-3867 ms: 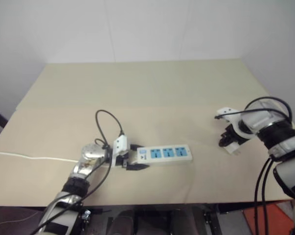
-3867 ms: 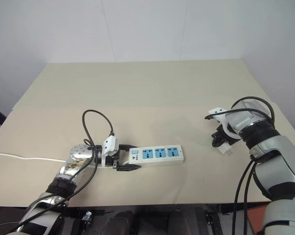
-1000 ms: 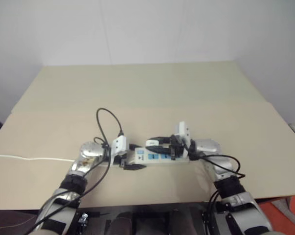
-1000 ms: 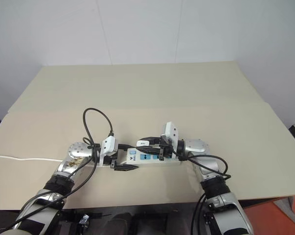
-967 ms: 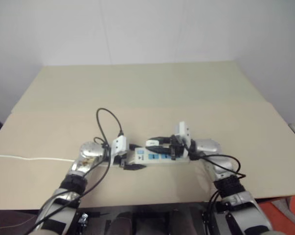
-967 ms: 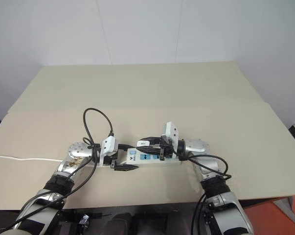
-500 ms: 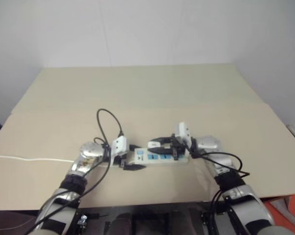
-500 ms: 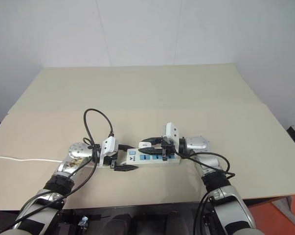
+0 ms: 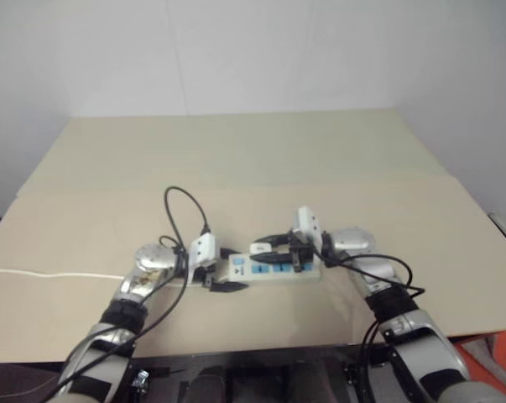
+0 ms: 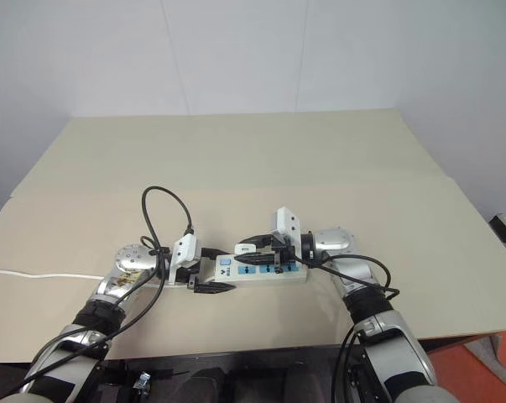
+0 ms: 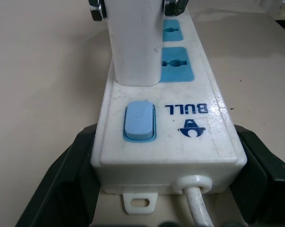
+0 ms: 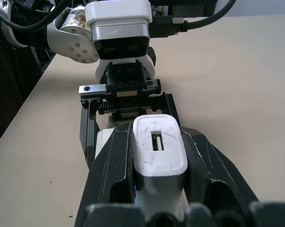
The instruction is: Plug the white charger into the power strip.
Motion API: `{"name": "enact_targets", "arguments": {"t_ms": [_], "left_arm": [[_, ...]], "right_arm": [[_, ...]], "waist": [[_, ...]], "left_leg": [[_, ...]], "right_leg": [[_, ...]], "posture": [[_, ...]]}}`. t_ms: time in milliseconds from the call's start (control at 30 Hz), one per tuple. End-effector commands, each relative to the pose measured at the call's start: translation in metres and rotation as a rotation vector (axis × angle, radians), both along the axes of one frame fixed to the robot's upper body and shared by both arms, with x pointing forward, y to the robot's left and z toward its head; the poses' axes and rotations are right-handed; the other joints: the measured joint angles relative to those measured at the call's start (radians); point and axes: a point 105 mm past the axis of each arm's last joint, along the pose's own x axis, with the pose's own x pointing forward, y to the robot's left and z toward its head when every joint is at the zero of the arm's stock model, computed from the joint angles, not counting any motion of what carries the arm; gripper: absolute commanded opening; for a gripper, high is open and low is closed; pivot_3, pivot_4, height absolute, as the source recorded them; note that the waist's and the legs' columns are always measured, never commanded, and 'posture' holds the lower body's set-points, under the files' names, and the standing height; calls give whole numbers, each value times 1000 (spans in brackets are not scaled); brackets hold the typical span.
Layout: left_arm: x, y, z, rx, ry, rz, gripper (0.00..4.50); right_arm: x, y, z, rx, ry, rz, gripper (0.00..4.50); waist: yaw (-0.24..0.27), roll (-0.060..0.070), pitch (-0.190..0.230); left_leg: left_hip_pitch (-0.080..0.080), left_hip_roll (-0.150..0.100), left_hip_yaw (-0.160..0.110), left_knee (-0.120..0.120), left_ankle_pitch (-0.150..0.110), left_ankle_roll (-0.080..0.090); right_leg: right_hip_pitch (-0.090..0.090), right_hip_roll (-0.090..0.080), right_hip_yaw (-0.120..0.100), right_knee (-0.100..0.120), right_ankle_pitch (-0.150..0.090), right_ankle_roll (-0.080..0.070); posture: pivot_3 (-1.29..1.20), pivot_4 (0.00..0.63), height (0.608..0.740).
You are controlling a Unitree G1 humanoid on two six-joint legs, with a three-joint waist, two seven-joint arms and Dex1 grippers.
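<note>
White hard plastic makes up both parts, so each should handle as a stiff, light, smooth piece that can slip under a sideways push. On the table, the strip lies flat near the front edge, its cord running off to the left. Its switch end sits clamped between the black fingers of the left gripper, which grip the two long sides, a sound hold against the push of plugging. The charger stands upright on the socket panel next to the switch, its flat sides pinched by the right gripper. In the left wrist view its base meets the strip's face; whether the prongs are fully home is hidden. I judge those flat sides the best place to hold, pressing straight down
</note>
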Motion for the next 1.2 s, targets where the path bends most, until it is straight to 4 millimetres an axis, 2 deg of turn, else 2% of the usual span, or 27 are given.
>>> {"name": "enact_targets", "arguments": {"t_ms": [33, 233, 267, 333, 400, 467, 600, 833, 1000, 1200], "left_arm": [[4, 14, 1, 28, -16, 51, 3307], [5, 14, 2, 23, -14, 56, 3307], [5, 14, 2, 26, -12, 58, 3307], [4, 15, 7, 9, 7, 55, 4046], [6, 17, 19, -27, 2, 61, 4472], [5, 20, 31, -47, -19, 56, 4472], [-6, 32, 70, -91, -74, 35, 4472], [-32, 52, 107, -93, -66, -7, 4472], [-42, 67, 115, -73, -63, 29, 4472], [-48, 87, 117, -27, -49, 87, 4472]], "right_arm": [[-11, -12, -41, -128, 150, -24, 2441], [-9, -13, -32, -136, 108, -25, 4477], [-8, -15, -31, -140, 103, -26, 4477], [-6, -18, -28, -137, 85, -43, 4500], [-3, -22, -21, -127, 55, -64, 4500], [-2, -26, -12, -112, 28, -81, 4500], [-6, -46, 12, -99, -47, -121, 4500], [-15, -84, 60, -79, -162, -206, 4500], [-20, -117, 81, -116, -195, -285, 4500], [-25, -151, 92, -159, -197, -367, 4500]], "waist": [[-1, -1, 0], [0, -1, -1], [0, -1, -1], [0, -1, -1], [1, -1, -1], [7, -1, 0], [21, -1, 0], [13, 3, 5], [3, 3, 9], [3, 3, 15]], "left_leg": [[-1, 0, 0, 0, 0, 0], [-1, 0, 0, 0, 0, 0], [-1, 0, 0, -1, 0, 0], [-1, 0, 0, -1, 0, 0], [-2, 0, 0, -1, 0, 0], [-3, 0, -1, -1, 0, 0], [-14, -2, -2, 1, 0, 0], [-28, -1, -1, 0, 0, -1], [-28, 0, -1, 0, 0, -1], [-28, 1, 1, 0, 0, -1]], "right_leg": [[-1, 0, 0, 0, 0, 0], [-1, 0, 0, 0, 0, 0], [-1, 0, 0, 0, 0, 0], [-1, 0, 0, -1, -2, 2], [-2, 0, 0, 0, -2, 2], [-2, 0, -1, -1, -2, 2], [-11, -3, -2, -2, 2, -4], [-26, -2, -2, -1, 2, -5], [-26, -1, -2, -1, 2, -5], [-26, -1, -2, -1, 2, -5]], "posture": [[0, 150, 740], [0, 150, 740], [0, 150, 740], [0, 150, 740], [0, 150, 740], [0, 150, 740], [0, 150, 740], [0, 150, 740], [0, 150, 740], [0, 150, 740]]}}
